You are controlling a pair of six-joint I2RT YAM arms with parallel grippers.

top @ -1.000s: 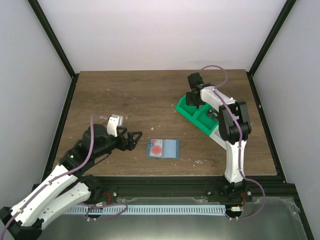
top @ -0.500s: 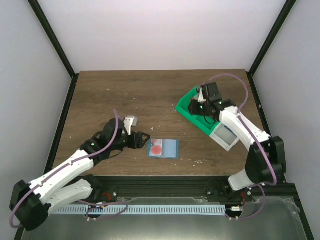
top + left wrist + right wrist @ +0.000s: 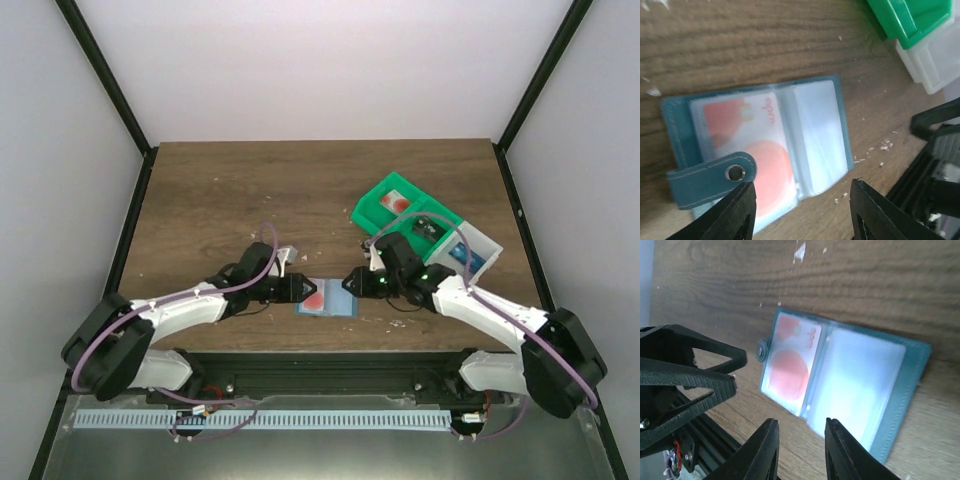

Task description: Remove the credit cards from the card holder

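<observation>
On the dark wooden worktop [image 3: 200,200], boxed in by pale walls [image 3: 300,70], the teal card holder [image 3: 337,298] lies spread open and flat, with a credit card [image 3: 314,297] bearing a red round mark in its left pocket. The left hand [image 3: 298,288] hangs low at the holder's left edge, fingers apart and empty. The right hand [image 3: 350,280] is at its right edge, fingers narrowly apart and empty too. A green-and-white bin [image 3: 368,212] sits behind the holder, to its right.
</observation>
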